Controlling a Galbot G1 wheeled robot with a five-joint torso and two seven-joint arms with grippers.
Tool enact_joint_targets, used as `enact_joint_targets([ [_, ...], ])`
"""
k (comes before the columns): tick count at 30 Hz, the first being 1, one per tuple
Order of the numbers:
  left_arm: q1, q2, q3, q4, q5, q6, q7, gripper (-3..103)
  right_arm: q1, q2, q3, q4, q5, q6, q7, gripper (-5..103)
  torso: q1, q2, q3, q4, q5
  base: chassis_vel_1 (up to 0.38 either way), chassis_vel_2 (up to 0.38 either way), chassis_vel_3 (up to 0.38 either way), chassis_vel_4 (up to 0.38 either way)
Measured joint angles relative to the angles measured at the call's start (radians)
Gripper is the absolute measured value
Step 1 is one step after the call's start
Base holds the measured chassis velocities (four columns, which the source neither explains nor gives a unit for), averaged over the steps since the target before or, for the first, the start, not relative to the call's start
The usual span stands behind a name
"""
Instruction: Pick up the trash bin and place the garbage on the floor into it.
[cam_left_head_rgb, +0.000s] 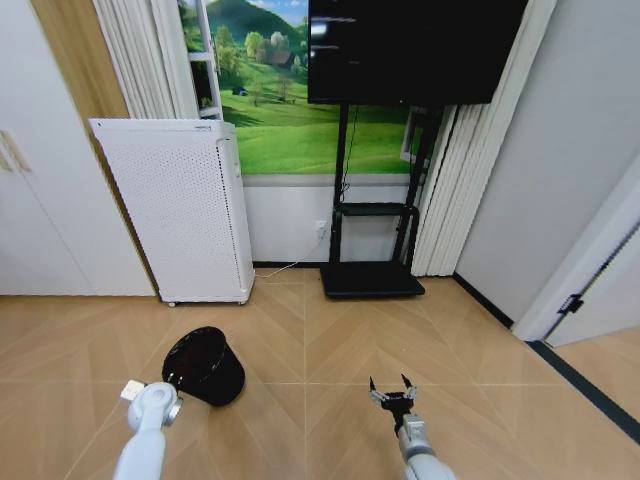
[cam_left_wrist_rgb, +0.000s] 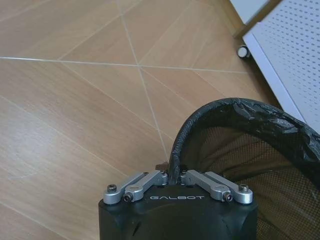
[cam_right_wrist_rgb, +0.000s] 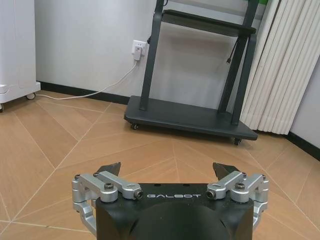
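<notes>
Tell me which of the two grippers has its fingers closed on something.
The left gripper: its fingers pinch the rim of the black trash bin. The right gripper is spread open over bare floor, holding nothing.

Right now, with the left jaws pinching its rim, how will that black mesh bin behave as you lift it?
The small black round mesh trash bin is probably light, since its wall is see-through mesh. Held by the left gripper at one rim point only, it hangs tilted and may swing. The bag folded over the rim could slip between the jaws.
</notes>
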Motion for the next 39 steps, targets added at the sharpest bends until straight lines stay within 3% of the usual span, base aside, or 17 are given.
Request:
enact_joint_targets([
  [4, -0.034, 0.002, 0.018, 0.035, 0.002, -0.033, -0.055, 4, -0.005, 0.002, 0.006, -0.012, 0.0, 0.011, 0.0, 100, 0.0, 0.0, 0.0, -0.0001, 0.0, 0.0, 0.0, 0.0, 0.0],
  [15, -0.055, 0.008, 0.015, 0.055, 0.008, -0.044, -0.11, 1, -0.006, 0.018, -0.002, -0.034, -0.015, 0.03, 0.0, 100, 0.0, 0.0, 0.0, 0.0, 0.0, 0.0, 0.0, 0.0, 0.0],
  [19, -0.055, 0.015, 0.009, 0.056, 0.007, -0.044, -0.109, 7, -0.006, 0.02, -0.003, -0.042, -0.017, 0.041, 0.0, 100, 0.0, 0.0, 0.0, 0.0, 0.0, 0.0, 0.0, 0.0, 0.0],
  [21, -0.055, 0.016, 0.007, 0.057, 0.008, -0.044, -0.102, 19, -0.006, 0.021, -0.002, -0.047, -0.016, 0.045, 0.0, 100, 0.0, 0.0, 0.0, 0.0, 0.0, 0.0, 0.0, 0.0, 0.0],
  [26, -0.052, 0.015, 0.005, 0.058, 0.026, -0.045, -0.081, 29, -0.006, 0.021, -0.002, -0.057, -0.014, 0.056, 0.0, 100, 0.0, 0.0, 0.0, 0.0001, 0.0, 0.0, 0.0, 0.0, 0.0],
  [28, -0.048, 0.012, 0.006, 0.057, 0.074, -0.046, -0.045, 45, -0.007, 0.023, 0.0, -0.07, -0.011, 0.069, 0.001, 100, 0.0, 0.0, 0.0, 0.0001, 0.0, 0.0, 0.0, 0.0, 0.0],
  [29, -0.048, 0.012, 0.006, 0.057, 0.074, -0.046, -0.045, 45, -0.007, 0.023, 0.0, -0.07, -0.011, 0.069, 0.001, 100, 0.0, 0.0, 0.0, 0.0001, 0.0, 0.0, 0.0, 0.0, 0.0],
  [31, -0.04, 0.014, 0.009, 0.055, 0.162, -0.046, 0.035, 56, -0.014, 0.027, 0.004, -0.08, -0.009, 0.083, 0.001, 100, 0.0, 0.0, 0.0, 0.0, -0.0001, 0.0, 0.0, 0.0, 0.0],
  [32, -0.04, 0.014, 0.009, 0.055, 0.162, -0.046, 0.035, 56, -0.014, 0.027, 0.004, -0.08, -0.009, 0.083, 0.001, 100, 0.0, 0.0, 0.0, 0.0, -0.0001, 0.0, 0.0, 0.0, 0.0],
  [33, -0.037, 0.015, 0.009, 0.055, 0.205, -0.051, 0.07, 56, -0.017, 0.028, 0.005, -0.08, -0.009, 0.085, 0.001, 100, 0.0, 0.0, 0.0, 0.0, -0.0001, 0.0, 0.0, 0.0, 0.0],
  [34, -0.028, 0.016, 0.004, 0.055, 0.307, -0.06, 0.165, 67, -0.023, 0.03, 0.006, -0.08, -0.005, 0.088, 0.001, 100, 0.0, 0.0, 0.0, 0.0, 0.0, 0.0, 0.0, 0.0, 0.0],
  [36, -0.026, 0.016, 0.003, 0.055, 0.324, -0.061, 0.183, 67, -0.023, 0.031, 0.007, -0.08, -0.003, 0.088, 0.001, 100, 0.0, 0.0, 0.0, 0.0, 0.0, 0.0, 0.0, 0.0, 0.0],
  [37, -0.013, 0.016, -0.004, 0.048, 0.415, -0.068, 0.292, 78, -0.025, 0.032, 0.009, -0.08, 0.002, 0.09, 0.002, 100, 0.0, 0.0, 0.0, 0.0002, -0.0001, 0.0, 0.0, 0.0, 0.0],
  [38, -0.013, 0.016, -0.004, 0.048, 0.415, -0.068, 0.292, 78, -0.025, 0.032, 0.009, -0.08, 0.002, 0.09, 0.002, 100, 0.0, 0.0, 0.0, 0.0002, -0.0001, 0.0, 0.0, 0.0, 0.0],
  [39, 0.007, 0.021, -0.006, 0.037, 0.529, -0.09, 0.427, 84, -0.023, 0.031, 0.012, -0.078, 0.008, 0.09, 0.003, 100, 0.0, 0.0, 0.0, -0.0001, 0.0, 0.0, 0.0, 0.0, 0.0],
])
